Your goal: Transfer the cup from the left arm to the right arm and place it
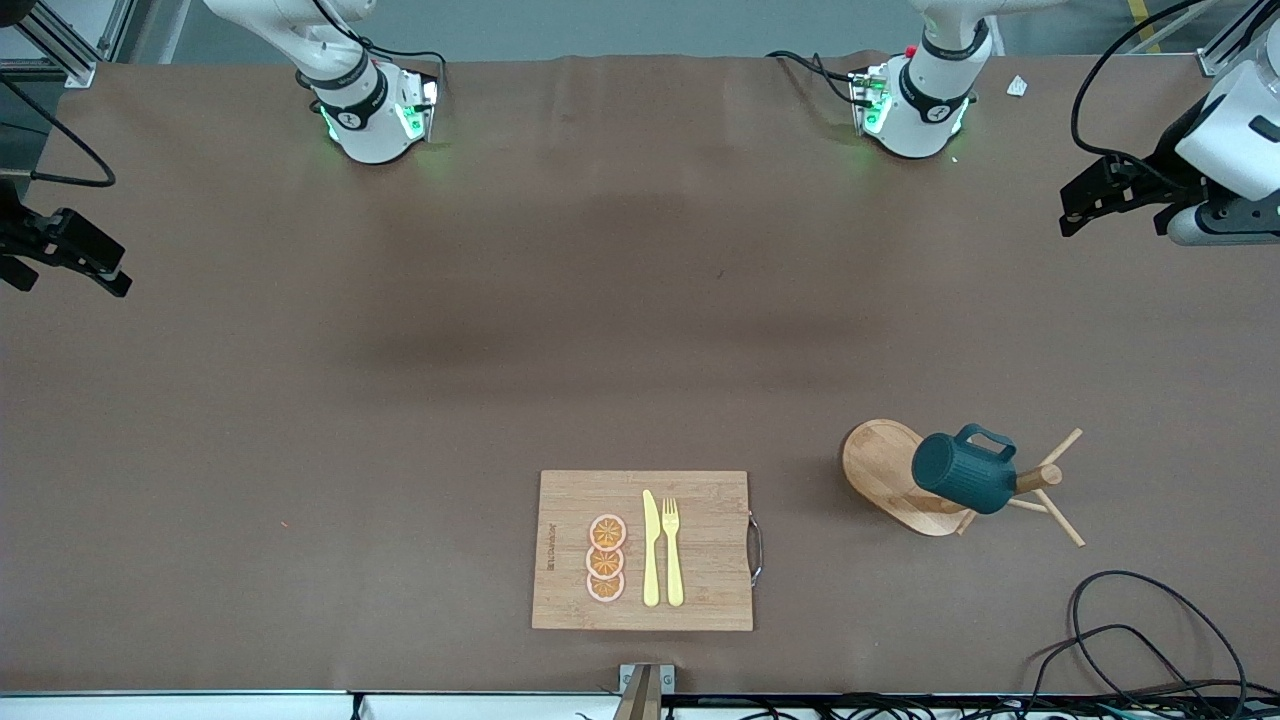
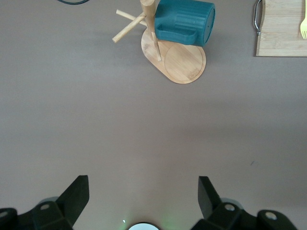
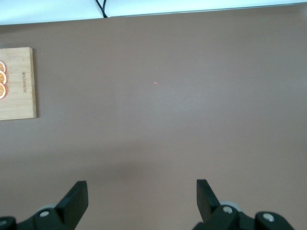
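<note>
Hanging on the mug tree point(image 1: 893, 478), the cup point(image 1: 965, 472); both hands open.

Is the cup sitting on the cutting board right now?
No, the teal cup hangs on the wooden mug tree, beside the cutting board toward the left arm's end of the table.

The cup point(image 1: 966, 472) hangs tilted on a peg of the wooden mug tree point(image 1: 900, 480), toward the left arm's end of the brown surface point(image 1: 400, 400). Beside it, toward the right arm's end, lies a cutting board point(image 1: 700, 590) carrying three orange slices point(image 1: 606, 558), a yellow knife point(image 1: 650, 548) and a yellow fork point(image 1: 672, 550). The left tool point(image 1: 1085, 210) and the right tool point(image 1: 95, 270) hang over the surface's ends, each arm waiting.
</note>
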